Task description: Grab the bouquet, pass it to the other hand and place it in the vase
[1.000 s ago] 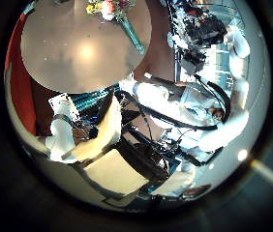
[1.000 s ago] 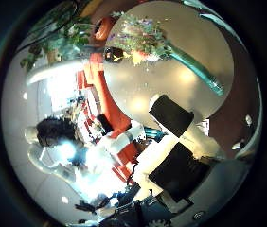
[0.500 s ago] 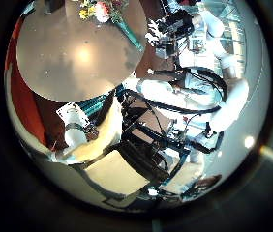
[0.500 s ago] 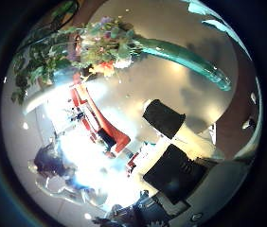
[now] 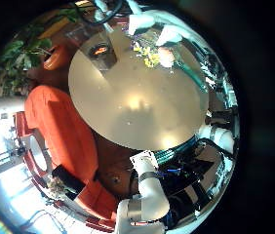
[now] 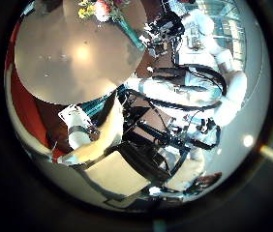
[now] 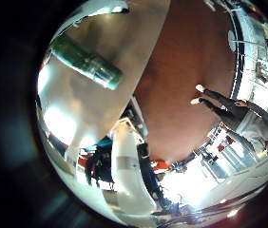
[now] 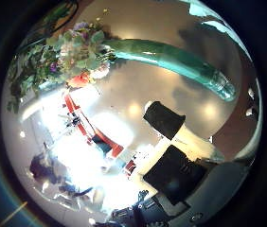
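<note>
The left hand (image 6: pixel 83 140) is held well off the round table (image 5: pixel 137 107); its finger spread cannot be told. The bouquet (image 8: pixel 77 57) is laid flat there, close under the right hand (image 8: pixel 176 156), whose fingers likewise cannot be judged. The blooms are judged light and crushable, so the firmer wrapped stems (image 8: pixel 171 61) should be gripped.

A lounge-like room: round table (image 5: pixel 137 97), orange sofa (image 5: pixel 64 132), leafy potted plant (image 5: pixel 20 54) beside it.
</note>
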Robot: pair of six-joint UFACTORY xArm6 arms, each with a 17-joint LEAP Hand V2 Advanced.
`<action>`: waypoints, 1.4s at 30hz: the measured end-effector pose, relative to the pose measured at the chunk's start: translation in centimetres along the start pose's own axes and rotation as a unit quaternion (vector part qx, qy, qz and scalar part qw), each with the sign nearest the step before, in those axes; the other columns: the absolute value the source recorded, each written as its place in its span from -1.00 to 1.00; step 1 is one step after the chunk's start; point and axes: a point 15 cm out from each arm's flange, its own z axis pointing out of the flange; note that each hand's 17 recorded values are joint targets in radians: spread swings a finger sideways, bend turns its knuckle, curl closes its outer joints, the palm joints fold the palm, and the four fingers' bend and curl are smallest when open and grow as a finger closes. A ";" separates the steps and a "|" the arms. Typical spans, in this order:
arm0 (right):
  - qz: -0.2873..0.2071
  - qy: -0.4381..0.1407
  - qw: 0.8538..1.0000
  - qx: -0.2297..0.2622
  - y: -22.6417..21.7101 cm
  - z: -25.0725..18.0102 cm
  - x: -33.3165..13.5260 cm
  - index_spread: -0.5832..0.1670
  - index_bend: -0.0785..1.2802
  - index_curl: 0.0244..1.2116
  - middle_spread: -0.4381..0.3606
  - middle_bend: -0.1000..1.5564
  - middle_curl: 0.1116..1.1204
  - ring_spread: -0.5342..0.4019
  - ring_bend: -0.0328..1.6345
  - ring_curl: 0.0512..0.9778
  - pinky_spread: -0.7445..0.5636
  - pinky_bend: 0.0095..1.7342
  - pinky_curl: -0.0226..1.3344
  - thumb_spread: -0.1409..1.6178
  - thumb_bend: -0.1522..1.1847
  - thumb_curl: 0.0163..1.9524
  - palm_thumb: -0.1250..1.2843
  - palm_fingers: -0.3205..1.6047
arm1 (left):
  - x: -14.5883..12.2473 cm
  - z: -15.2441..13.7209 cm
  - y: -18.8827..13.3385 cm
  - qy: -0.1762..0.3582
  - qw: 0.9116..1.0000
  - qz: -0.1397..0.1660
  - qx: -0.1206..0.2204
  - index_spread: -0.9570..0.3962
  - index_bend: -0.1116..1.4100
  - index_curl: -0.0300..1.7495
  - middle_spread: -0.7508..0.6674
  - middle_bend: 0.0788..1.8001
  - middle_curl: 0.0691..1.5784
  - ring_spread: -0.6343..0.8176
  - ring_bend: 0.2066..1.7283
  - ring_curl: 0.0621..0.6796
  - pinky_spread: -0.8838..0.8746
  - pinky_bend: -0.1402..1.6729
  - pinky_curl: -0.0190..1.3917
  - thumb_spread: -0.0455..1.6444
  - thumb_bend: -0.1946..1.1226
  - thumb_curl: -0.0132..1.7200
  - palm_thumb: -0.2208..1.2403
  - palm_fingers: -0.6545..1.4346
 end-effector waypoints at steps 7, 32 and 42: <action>0.006 0.005 1.000 -0.017 -0.1 3.5 0.8 -0.03 -0.61 -0.45 -0.02 -0.28 -0.27 -0.14 0.12 -0.45 0.32 -0.25 -0.76 0.40 -0.81 -0.59 -0.03 -0.23 | 0.2 0.1 -0.1 0.003 1.000 -0.001 -0.002 0.48 -0.62 -0.54 0.47 -0.87 -0.63 0.49 -0.56 -0.66 0.53 -0.63 -0.53 0.37 -0.74 -0.60 -0.21 -0.13; -0.008 0.042 0.998 -0.050 -2.4 7.1 1.7 -0.45 -0.50 -0.27 -0.44 -0.01 -0.03 -0.42 0.36 -0.29 -0.34 0.07 -0.77 0.35 -0.76 -0.54 0.26 0.51 | 0.5 -0.3 -1.4 0.004 1.000 -0.012 -0.005 0.48 -0.61 -0.55 0.47 -0.87 -0.64 0.49 -0.55 -0.66 0.53 -0.63 -0.53 0.38 -0.74 -0.60 -0.21 -0.13; -0.010 0.039 0.999 -0.029 -2.3 5.6 1.4 -0.59 0.41 0.34 -0.51 0.44 0.42 -0.38 0.61 0.06 -0.29 0.59 -0.40 0.25 -0.71 -0.44 0.63 0.64 | 0.8 -0.5 -1.0 0.004 1.000 -0.009 -0.001 0.48 -0.61 -0.55 0.47 -0.87 -0.64 0.49 -0.55 -0.66 0.53 -0.63 -0.53 0.38 -0.74 -0.60 -0.21 -0.13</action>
